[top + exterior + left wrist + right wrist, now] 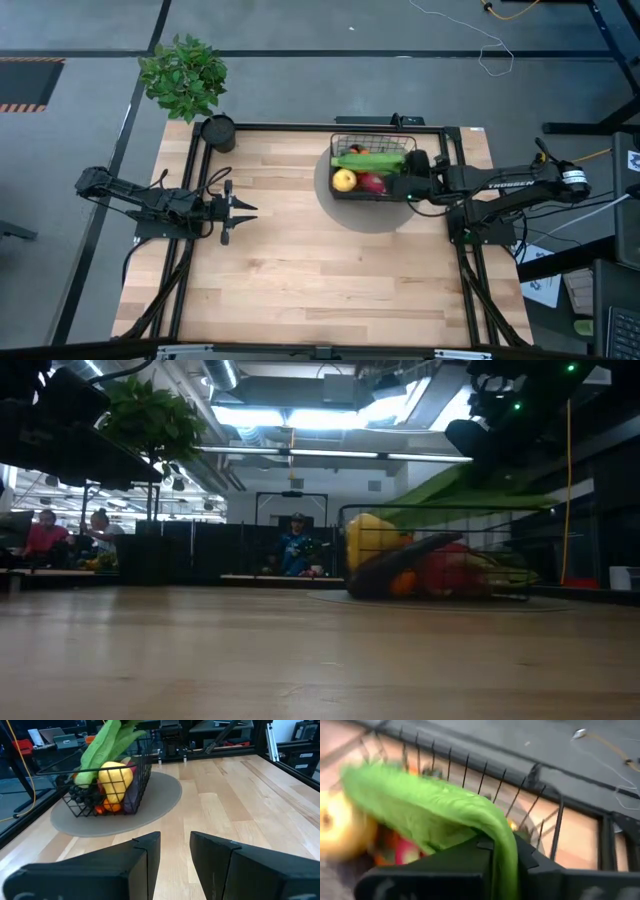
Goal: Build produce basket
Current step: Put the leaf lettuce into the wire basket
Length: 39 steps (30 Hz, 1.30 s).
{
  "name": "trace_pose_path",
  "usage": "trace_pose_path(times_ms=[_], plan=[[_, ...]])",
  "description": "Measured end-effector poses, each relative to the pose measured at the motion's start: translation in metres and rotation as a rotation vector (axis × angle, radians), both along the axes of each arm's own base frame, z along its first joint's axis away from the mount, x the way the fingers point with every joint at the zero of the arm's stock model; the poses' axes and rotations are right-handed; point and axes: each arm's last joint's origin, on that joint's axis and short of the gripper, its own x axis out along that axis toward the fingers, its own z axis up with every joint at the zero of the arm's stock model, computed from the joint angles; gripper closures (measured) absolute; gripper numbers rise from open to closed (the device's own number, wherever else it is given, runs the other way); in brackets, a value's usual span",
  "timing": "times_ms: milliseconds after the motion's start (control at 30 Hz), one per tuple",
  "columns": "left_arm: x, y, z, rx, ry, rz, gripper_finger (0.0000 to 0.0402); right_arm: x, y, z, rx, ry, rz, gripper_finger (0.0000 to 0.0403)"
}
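2 grippers | R gripper [502, 855] pinches long green vegetable [420, 805] over wire-mesh basket [372, 147] | L gripper [175, 850] part-open, holds nil

right pincer [408, 176] pinched nearly closed, arm outstretched; left pincer [243, 209] parted, idle.

My table [300, 260] is pale wood planks in a black frame, standing on grey floor [90, 120] marked by a dark line. A leafy plant [183, 75] sits at the far-left corner in a black pot [218, 132]. White cable [480, 45] trails on the floor. Beyond, ceiling lights [290, 415] glow over dark partitions; people [296, 545] sit at desks.
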Motion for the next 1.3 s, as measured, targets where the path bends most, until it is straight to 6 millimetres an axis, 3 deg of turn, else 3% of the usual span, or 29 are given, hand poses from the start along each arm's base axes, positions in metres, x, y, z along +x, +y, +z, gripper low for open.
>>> trace_pose_path(times_ms=[233,500,733,933,1300], plan=[[0.0,0.0,0.0,-0.001,0.0,0.0,0.0304,-0.01,0.003,-0.007,0.089,0.207,0.102,0.0336],[0.0,0.0,0.0,-0.001,0.001,0.0,0.0304,-0.031,0.004,-0.009,0.172,0.388,0.054,0.0305],[0.0,0.0,0.0,-0.002,0.001,0.001,0.0304,-0.015,0.004,0.018,0.14,0.281,0.146,0.0305],[0.0,0.0,0.0,-0.006,0.001,0.001,0.0304,0.003,0.009,0.038,0.232,0.189,0.385,0.0305],[0.0,0.0,0.0,-0.006,0.001,0.001,0.0304,0.006,0.011,0.041,0.305,0.166,0.475,0.0304]])
